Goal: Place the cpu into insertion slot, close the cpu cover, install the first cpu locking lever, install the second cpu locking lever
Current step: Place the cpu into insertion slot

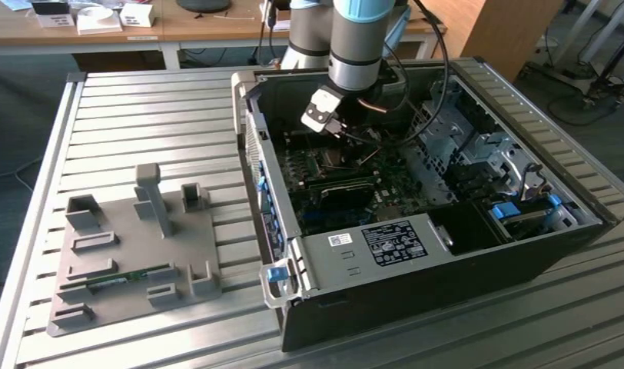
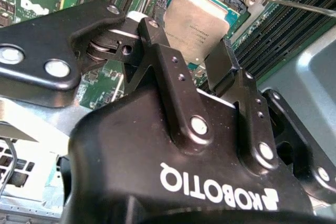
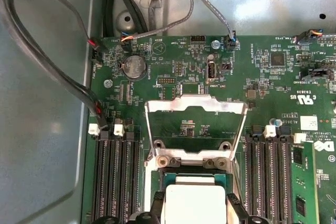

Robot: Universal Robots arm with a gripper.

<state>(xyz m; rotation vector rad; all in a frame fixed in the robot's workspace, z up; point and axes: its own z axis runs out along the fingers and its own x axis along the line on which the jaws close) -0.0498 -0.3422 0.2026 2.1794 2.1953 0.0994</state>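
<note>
The pincer (image 2: 185,41) is pinching the cpu (image 2: 195,17): in both wrist views its two black fingers (image 2: 218,64) press on two opposite edges of the silvery chip. The cpu is right over the insertion slot (image 3: 194,173), whose dark frame shows around the chip. If the chip already sits fully down in it, I cannot tell. Beyond the slot the cpu cover (image 3: 197,103) stands open on its hinge, and the green motherboard (image 3: 173,51) shows through its window. Long black memory slots (image 3: 113,177) run along both sides of the slot. In the exterior view the arm comes down from 12 o'clock into the open black computer case (image 1: 415,292). The case lies on the ribbed metal tabletop (image 1: 158,115). A grey fixture plate (image 1: 137,246) lies at about 8 o'clock from the pincer, beside the case.
</note>
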